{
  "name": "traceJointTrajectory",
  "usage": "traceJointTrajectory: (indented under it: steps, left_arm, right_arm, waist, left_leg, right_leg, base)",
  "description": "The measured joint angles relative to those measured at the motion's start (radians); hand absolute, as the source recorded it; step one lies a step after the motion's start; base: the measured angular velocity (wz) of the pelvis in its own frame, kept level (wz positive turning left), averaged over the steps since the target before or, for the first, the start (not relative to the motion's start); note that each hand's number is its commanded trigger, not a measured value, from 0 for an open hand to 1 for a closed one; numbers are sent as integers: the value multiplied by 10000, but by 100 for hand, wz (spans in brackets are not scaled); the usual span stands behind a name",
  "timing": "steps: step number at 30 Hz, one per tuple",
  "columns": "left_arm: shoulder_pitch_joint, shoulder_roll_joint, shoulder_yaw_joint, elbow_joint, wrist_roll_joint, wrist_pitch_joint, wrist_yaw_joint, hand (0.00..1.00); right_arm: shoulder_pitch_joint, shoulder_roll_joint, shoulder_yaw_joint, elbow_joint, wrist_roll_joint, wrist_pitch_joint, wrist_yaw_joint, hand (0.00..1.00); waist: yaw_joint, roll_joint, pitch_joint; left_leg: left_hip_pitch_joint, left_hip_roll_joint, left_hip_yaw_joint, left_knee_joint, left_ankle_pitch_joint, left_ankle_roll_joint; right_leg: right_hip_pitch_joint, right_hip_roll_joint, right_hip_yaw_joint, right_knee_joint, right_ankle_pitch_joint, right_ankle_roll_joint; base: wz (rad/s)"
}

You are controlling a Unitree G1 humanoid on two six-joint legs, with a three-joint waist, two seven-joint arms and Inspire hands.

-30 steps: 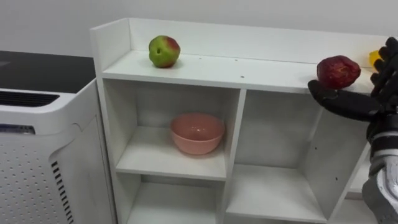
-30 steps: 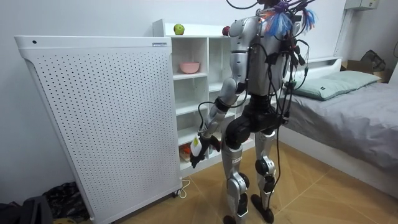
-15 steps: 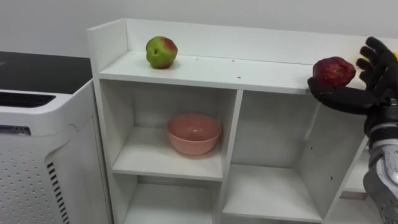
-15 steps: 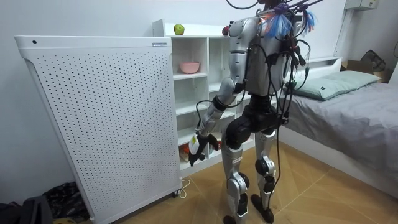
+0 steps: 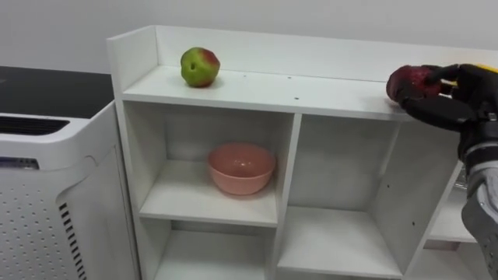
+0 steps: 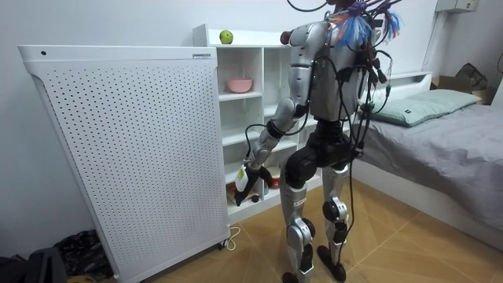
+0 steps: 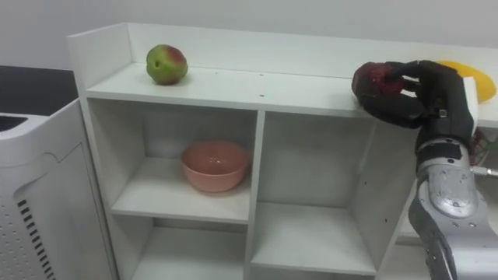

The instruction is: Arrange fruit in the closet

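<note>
a tall white perforated cabinet is placed just beside the closet, at the closet's left end as it is faced by the robot. a bed is seen at the room view's right of the closet. the robot is stood upright close in front of the closet, facing it.

a pink bowl is kept in the closet's upper left compartment, on its shelf. a green and red apple is laid on the closet's top board, near the left end. a yellow thing is partly seen at the right end of the top board, behind the right hand.

the red fruit is held at the right part of the closet's top board, low against the board; it cannot be told if the board is touched. the fruit is wrapped by the curled fingers and thumb of the right hand, well apart from the apple.

the left hand is hung low before the closet's lower shelves.
</note>
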Motion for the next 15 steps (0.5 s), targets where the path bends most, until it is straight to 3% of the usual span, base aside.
traceJointTrajectory:
  steps: [8, 15]
  left_arm:
    - [-76, 43, 0, 1, -187, 122, -23, 0]
    - [-317, 134, -27, -10, -362, 85, -175, 0]
  right_arm:
    - [148, 1, 152, -582, -75, 305, 539, 100]
    - [1400, 173, 970, -2985, -73, 395, 1574, 100]
  waist:
    - [-157, 50, -51]
    - [-249, 199, -64]
  left_leg:
    - [-8, 2, 6, 11, 0, 0]
    - [40, 11, 51, 10, 2, -4]
  right_leg:
    - [-4, -4, 10, 6, 5, -7]
    - [22, 2, 62, 8, 19, -22]
  base:
    - [0]
    - [0]
